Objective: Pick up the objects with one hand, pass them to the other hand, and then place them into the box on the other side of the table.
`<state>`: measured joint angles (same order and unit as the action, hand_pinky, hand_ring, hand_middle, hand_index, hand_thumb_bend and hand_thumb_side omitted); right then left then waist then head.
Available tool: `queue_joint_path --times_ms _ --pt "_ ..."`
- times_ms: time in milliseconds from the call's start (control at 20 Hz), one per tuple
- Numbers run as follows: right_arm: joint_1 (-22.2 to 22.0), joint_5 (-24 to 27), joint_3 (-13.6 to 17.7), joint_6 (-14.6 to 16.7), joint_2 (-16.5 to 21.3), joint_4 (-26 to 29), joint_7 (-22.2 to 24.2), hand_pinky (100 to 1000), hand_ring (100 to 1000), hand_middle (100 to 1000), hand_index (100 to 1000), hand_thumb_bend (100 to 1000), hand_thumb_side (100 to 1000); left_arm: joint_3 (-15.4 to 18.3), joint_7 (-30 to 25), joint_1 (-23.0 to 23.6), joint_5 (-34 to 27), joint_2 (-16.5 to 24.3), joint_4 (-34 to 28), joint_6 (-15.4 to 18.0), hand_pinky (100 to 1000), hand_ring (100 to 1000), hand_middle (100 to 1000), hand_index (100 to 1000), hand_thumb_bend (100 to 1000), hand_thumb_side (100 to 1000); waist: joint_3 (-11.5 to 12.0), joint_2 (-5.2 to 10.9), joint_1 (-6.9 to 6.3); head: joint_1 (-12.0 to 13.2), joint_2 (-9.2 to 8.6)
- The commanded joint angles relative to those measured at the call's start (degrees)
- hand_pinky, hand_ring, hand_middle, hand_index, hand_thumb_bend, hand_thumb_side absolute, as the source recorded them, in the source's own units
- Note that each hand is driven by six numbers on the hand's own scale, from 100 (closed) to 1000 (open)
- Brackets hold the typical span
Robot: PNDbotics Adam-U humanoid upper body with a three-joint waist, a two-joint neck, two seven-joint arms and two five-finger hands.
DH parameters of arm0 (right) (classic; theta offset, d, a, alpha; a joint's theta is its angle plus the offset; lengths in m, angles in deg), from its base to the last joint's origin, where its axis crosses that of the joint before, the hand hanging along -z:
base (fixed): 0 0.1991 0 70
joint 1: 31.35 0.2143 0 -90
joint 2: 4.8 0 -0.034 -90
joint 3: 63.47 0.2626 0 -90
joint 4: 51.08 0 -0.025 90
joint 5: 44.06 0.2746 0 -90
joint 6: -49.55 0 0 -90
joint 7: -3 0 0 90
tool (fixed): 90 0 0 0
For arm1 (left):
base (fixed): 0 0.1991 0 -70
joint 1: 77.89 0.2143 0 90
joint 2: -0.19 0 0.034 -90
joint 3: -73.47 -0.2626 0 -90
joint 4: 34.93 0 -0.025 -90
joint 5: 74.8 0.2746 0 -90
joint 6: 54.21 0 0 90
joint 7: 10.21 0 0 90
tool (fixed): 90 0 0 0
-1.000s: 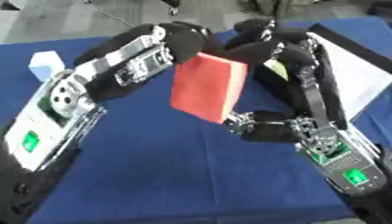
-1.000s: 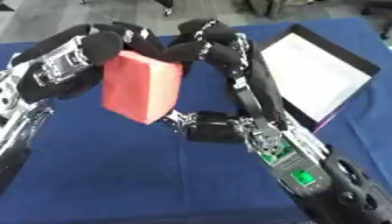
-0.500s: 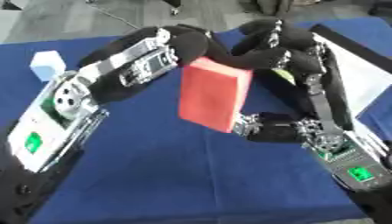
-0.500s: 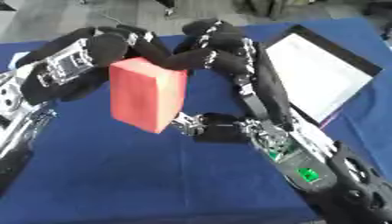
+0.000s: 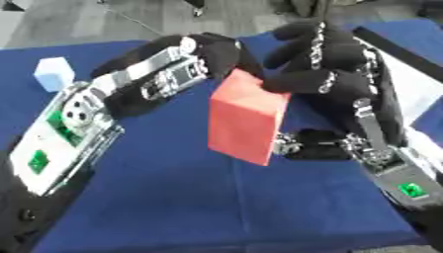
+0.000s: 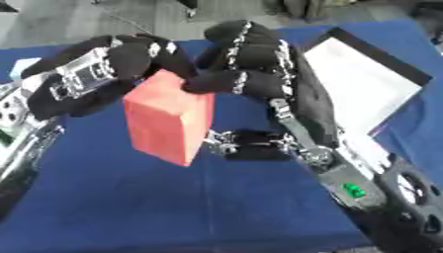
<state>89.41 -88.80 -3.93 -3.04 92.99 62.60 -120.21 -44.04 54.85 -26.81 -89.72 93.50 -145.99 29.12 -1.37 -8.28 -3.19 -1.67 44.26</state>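
A red block [image 5: 246, 121] hangs upright and slightly tilted above the blue table [image 5: 173, 197], between both hands. My left hand [image 5: 212, 52] comes in from the left, and its curled fingers hold the block's upper left corner. My right hand [image 5: 325, 64] reaches over from the right. Its fingers curl over the block's top right edge, and its thumb [image 5: 307, 143] presses the block's lower right side. The box [image 6: 380, 54], black-rimmed with a white inside, lies on the table at the right, behind my right arm.
A small light blue cube [image 5: 54, 73] sits on the cloth at the far left. The table's front edge runs along the bottom of the view. My two forearms fill the lower left and lower right.
The red block has moved a little to the right and stands more upright. My right hand's fingers have closed further over its top edge, while the left hand stays on it.
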Motion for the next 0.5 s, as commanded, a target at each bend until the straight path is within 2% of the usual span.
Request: queue_joint_path --times_ms 50,300,500 --pt "0.66 -0.98 0.03 3.42 1.47 0.91 0.03 723 588 450 419 100 100 1.53 1.44 -1.46 -0.05 1.67 -0.23 -0.06 800 656 637 750 100 918 0.0 0.53 0.04 -0.17 -0.14" --pt "0.23 -1.78 -0.56 6.33 1.89 0.91 2.58 736 602 459 420 100 100 3.07 3.65 -2.08 -0.8 1.8 -0.24 0.18 799 657 638 750 100 890 0.01 0.53 0.04 -0.26 -0.14" --pt "-0.65 -2.07 0.03 7.22 2.54 0.91 3.64 734 601 462 418 100 100 5.25 5.7 -2.07 -2.08 2.47 -0.34 0.66 798 657 638 750 100 864 -0.04 0.54 0.11 -0.27 -0.14"
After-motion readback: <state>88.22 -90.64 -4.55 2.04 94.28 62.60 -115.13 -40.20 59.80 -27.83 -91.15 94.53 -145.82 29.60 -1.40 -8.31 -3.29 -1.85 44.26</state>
